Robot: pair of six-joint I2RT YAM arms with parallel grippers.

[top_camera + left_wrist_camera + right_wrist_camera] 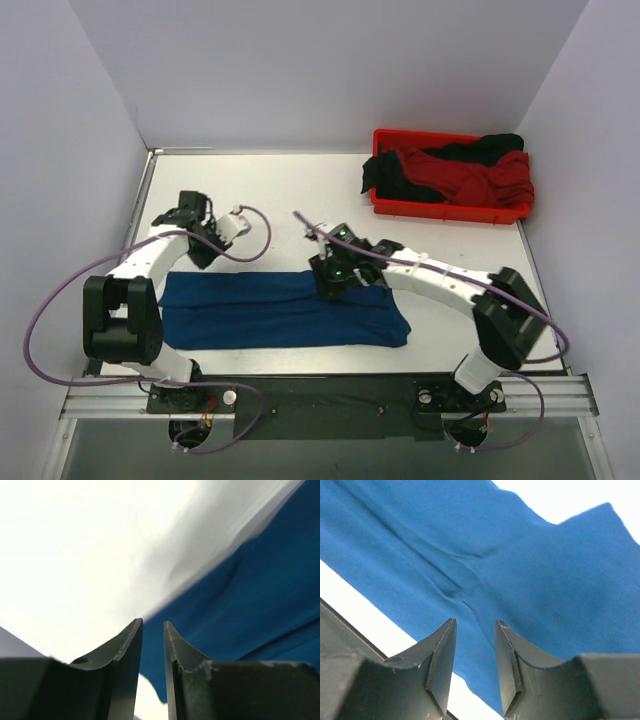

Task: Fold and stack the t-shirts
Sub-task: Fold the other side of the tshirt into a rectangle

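Overhead, the navy t-shirt (285, 312) lies folded in a long strip on the bench (300, 195), with the left jaws near its far-left corner and the right jaws at its far edge. Left wrist: jaws slightly apart, empty, beside its edge. Right wrist: jaws apart over it, seemingly gripping nothing.

Robot lab, test cell. White desk (300, 195) boxed in by plain pale walls (330, 70). Bolted to aluminium rail (330, 398) at near edge: left arm (150, 258), right arm (440, 280). Purple cables (40, 320) looping loose.
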